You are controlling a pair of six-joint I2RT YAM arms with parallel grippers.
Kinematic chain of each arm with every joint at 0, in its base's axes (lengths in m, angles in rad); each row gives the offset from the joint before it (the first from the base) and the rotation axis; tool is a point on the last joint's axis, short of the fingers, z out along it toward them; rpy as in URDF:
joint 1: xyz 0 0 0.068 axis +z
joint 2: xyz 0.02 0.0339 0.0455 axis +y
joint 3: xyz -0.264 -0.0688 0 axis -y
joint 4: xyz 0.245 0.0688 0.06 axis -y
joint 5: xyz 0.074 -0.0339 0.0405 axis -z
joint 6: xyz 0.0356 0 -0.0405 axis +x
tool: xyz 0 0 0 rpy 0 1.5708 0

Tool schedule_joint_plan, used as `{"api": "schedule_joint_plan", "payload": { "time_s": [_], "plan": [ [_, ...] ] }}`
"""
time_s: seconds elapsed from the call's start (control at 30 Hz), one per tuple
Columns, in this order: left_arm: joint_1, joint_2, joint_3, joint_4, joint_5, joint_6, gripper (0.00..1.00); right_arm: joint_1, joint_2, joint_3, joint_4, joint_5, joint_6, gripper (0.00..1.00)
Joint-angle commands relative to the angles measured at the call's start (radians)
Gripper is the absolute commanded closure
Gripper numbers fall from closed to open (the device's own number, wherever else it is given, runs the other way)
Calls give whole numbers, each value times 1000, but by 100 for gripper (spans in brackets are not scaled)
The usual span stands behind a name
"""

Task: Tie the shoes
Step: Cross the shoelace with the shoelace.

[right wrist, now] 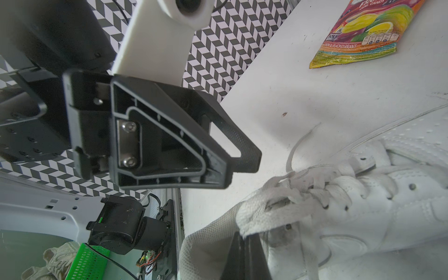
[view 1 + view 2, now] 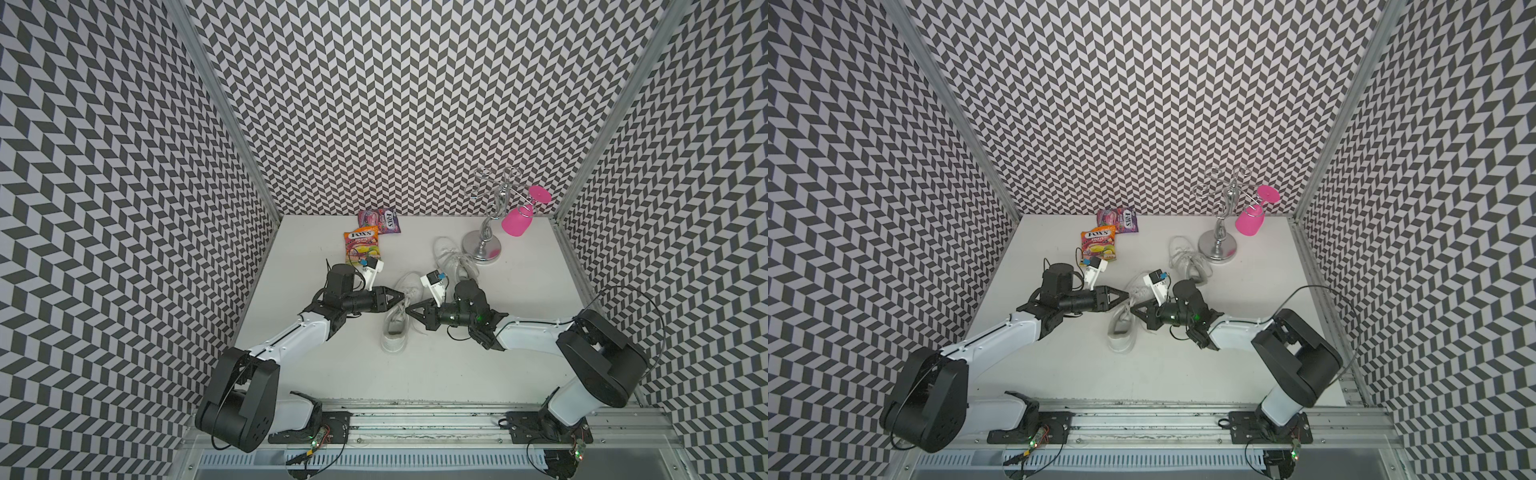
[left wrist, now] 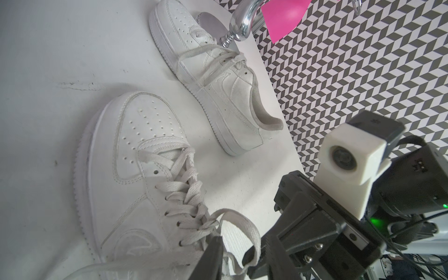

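Both grippers meet over the near sneaker (image 2: 397,309), between them on the table (image 2: 415,374). The right gripper (image 2: 409,310) is clenched on a lace loop (image 1: 264,213), seemingly holding it taut; the left gripper (image 2: 402,296) stands part-open beside it, apparently grasping nothing. The second sneaker (image 2: 453,257) lies beyond the right gripper.

Both arms reach inward over the table, tips nearly meeting. Left gripper (image 2: 401,297) points toward the right arm, jaws parted a little. Right gripper (image 2: 409,310) points back, jaws closed.

right hand (image 1: 244,244) pinches a white lace (image 1: 264,218) over the near shoe (image 1: 378,206); left hand (image 1: 242,164) close by.
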Motion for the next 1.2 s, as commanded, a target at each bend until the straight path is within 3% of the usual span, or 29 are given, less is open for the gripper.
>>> {"api": "schedule_joint_plan", "payload": {
  "time_s": [0.0,0.4,0.8,1.17],
  "plan": [
    [-19,19,12,28,30,11,66,-1,-7,6,31,-12,-16,100],
    [-39,41,29,44,28,1,75,-1,-6,14,16,-12,-21,100],
    [-46,41,36,51,39,4,96,-1,-14,13,8,3,-18,99],
    [-36,29,44,24,-17,26,100,-2,-158,-21,-157,155,-114,59]
  ]
}}
